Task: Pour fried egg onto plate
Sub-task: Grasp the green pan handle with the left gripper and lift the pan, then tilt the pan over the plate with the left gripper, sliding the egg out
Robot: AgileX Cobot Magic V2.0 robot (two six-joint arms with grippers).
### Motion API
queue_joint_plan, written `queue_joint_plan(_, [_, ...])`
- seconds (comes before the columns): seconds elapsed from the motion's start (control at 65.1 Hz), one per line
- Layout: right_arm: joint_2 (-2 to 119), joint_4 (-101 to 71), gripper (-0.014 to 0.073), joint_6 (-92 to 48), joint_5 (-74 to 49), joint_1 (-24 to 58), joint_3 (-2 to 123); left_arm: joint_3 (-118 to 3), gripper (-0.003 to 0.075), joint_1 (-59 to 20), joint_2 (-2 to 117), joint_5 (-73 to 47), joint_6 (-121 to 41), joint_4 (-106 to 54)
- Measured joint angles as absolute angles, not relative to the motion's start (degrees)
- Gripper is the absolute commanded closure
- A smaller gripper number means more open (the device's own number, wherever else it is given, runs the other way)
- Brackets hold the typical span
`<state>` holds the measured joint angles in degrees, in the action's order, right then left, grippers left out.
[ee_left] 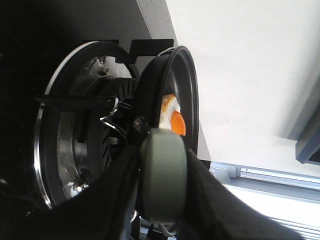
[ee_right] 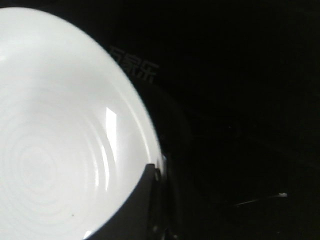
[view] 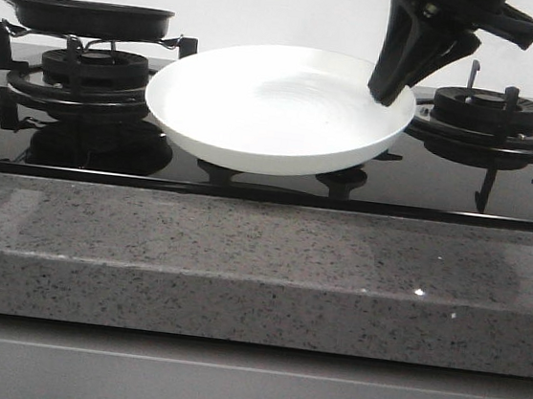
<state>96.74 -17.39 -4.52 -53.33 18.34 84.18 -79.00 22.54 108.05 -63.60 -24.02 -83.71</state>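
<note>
The white plate (view: 277,109) is in the middle of the cooktop, tilted toward the front camera, with its underside above the glass. My right gripper (view: 387,88) is shut on its right rim. In the right wrist view one dark finger (ee_right: 142,200) lies over the rim of the plate (ee_right: 60,140). The black frying pan (view: 90,16) sits level at the left burner; I cannot tell whether it rests on the grate. In the left wrist view the fried egg (ee_left: 167,107), white with an orange yolk, lies inside the pan (ee_left: 150,90). My left gripper (ee_left: 162,200) is closing on the pan's grey-green handle (ee_left: 162,165).
The left burner grate (view: 94,64) is under the pan, and the right burner grate (view: 493,115) is behind the plate's right side. Two control knobs are under the plate. A grey speckled counter edge (view: 259,266) runs along the front.
</note>
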Motion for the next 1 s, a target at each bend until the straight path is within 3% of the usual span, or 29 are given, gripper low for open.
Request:
queue_joint_plan(0.261, [96.7,-17.4,0.0662,-4.5,-53.3,18.3,84.2,-79.0,0.0739,22.5,108.2,-64.9,-24.2,-86.6])
queue_joint_plan(0.676, [96.7,-17.4,0.0662,-4.5,-53.3,18.3,84.2,-79.0,0.0739,22.5,102.1,-66.0,-28.8,-89.9])
queue_joint_plan(0.998, [96.7,-17.4,0.0662,-4.5,-53.3,18.3,84.2,-79.0,0.0739,17.1,87.7,-55.7,-31.0,-73.2])
